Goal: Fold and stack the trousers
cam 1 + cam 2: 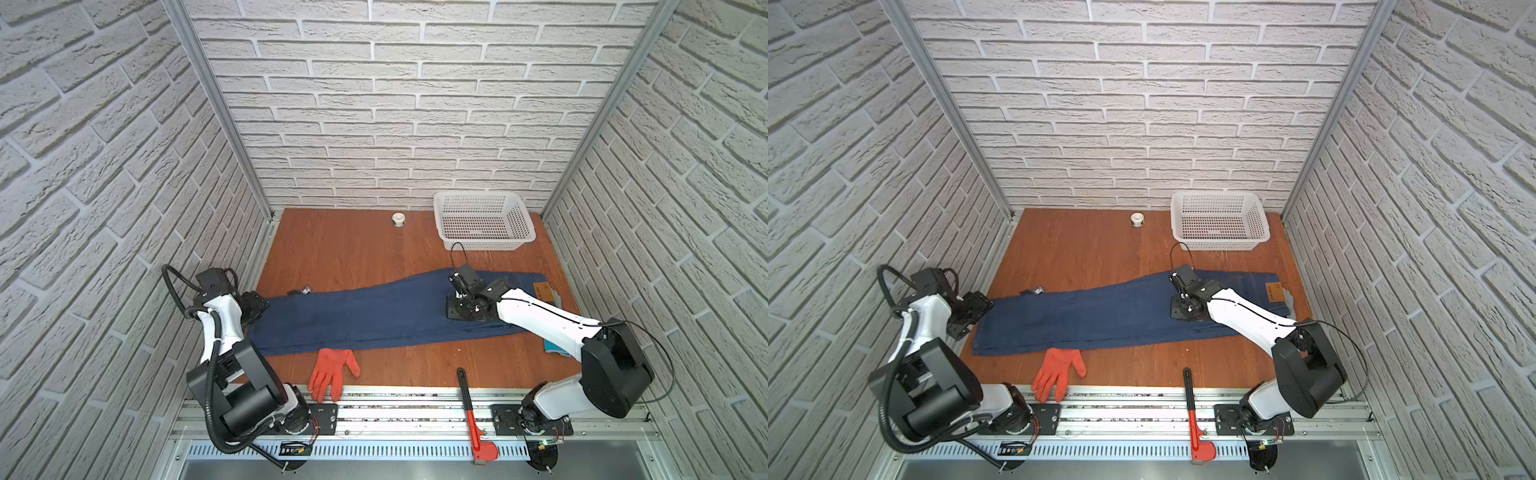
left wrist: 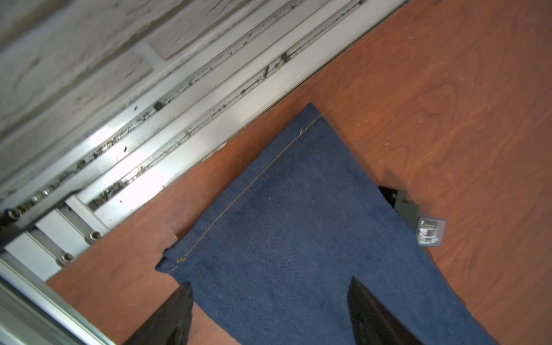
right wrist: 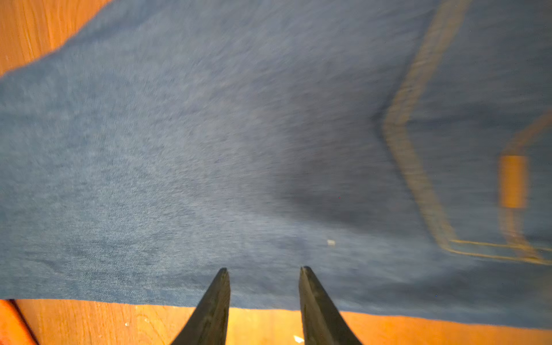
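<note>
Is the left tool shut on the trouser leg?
No: in the left wrist view the left tool has its jaws wide apart above the trousers, which lie flat beneath it, ungripped.

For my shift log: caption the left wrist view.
Open left gripper over the stitched hem of the trousers on the table.

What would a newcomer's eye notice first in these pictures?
The long dark blue denim trousers, laid flat across the middle of the brown wooden table. Next, the bright orange fabric glove at the table's near edge, and the white perforated plastic basket in the far right corner.
</note>
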Available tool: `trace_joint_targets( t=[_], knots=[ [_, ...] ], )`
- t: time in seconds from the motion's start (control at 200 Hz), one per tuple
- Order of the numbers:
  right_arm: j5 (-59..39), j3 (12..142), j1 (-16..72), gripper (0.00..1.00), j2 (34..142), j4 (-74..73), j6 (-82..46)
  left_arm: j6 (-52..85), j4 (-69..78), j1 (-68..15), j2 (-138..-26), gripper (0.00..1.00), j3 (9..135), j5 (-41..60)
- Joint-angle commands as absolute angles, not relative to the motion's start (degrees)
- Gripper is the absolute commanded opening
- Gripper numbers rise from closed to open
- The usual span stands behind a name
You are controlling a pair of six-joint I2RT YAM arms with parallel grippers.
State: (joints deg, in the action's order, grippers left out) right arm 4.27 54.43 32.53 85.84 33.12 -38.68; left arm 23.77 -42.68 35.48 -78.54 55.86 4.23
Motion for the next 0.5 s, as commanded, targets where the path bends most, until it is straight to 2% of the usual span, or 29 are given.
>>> trace_joint_targets(
  t=[0.0, 0.2, 0.495],
  knots=[
    [5.0, 54.4, 35.0, 0.40, 87.8, 29.6, -40.9, 15.3, -48.3, 35.3, -82.6, 0.79, 57.9, -0.1],
    [5.3, 55.8, 38.7, 0.40, 91.5, 29.4, -41.6, 13.9, -44.5, 36.0, -89.2, 0.79, 57.3, 2.5],
    [5.4, 58.9, 41.1, 0.39, 95.8, 30.5, -41.6, 10.4, -39.9, 38.7, -92.5, 0.75, 55.9, 1.2]
  ],
)
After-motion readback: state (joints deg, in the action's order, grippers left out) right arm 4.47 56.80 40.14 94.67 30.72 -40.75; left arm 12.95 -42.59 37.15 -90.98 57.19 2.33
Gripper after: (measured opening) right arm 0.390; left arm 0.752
